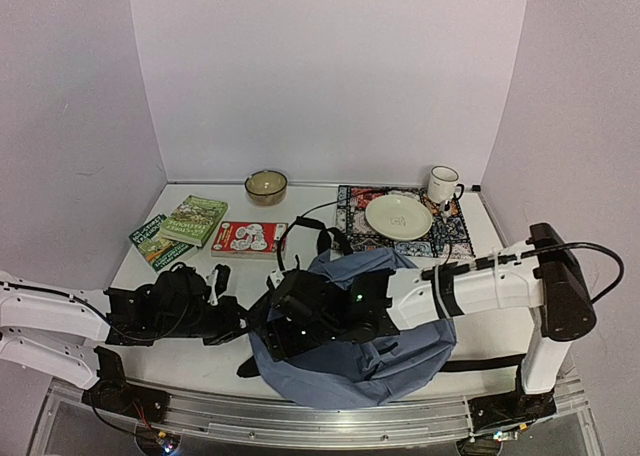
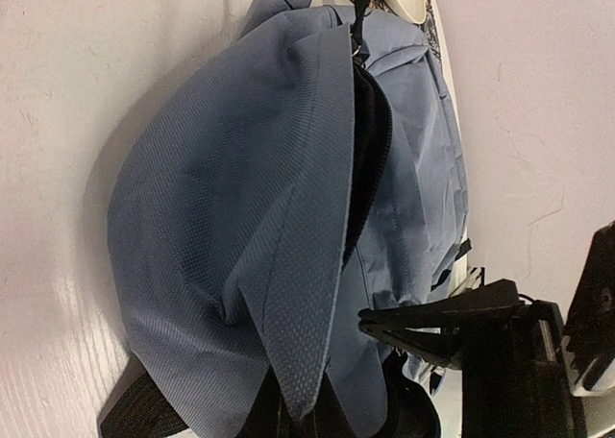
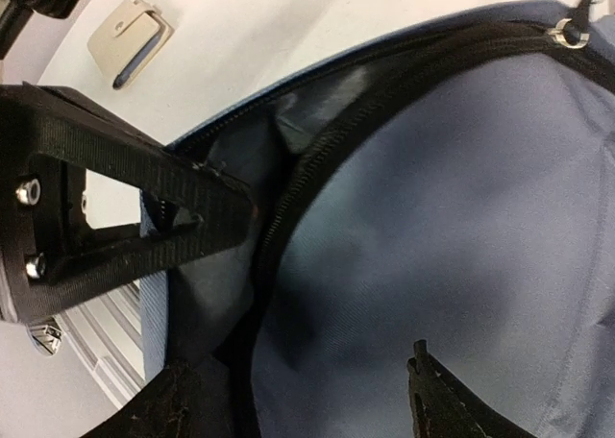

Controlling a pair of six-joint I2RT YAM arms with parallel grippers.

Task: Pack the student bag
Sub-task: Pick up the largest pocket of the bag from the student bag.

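Note:
The student bag [image 1: 375,361], a blue-grey backpack, lies at the near edge of the table with its zipper opening [image 3: 288,198] towards the left. My left gripper [image 1: 248,328] comes in from the left and is shut on the bag's fabric flap [image 2: 298,294]; in the left wrist view the left gripper [image 2: 300,411] pinches the flap's lower edge. My right gripper [image 1: 298,326] reaches over the bag from the right. In the right wrist view the right gripper [image 3: 298,409] stands open astride the zipper, one finger on each side, with nothing held.
At the back lie two green books [image 1: 195,219], a red-and-white book [image 1: 249,238], a bowl [image 1: 266,186], a plate [image 1: 398,216] on a patterned mat [image 1: 452,238] and a mug [image 1: 443,184]. A small beige item [image 3: 130,39] lies left of the bag.

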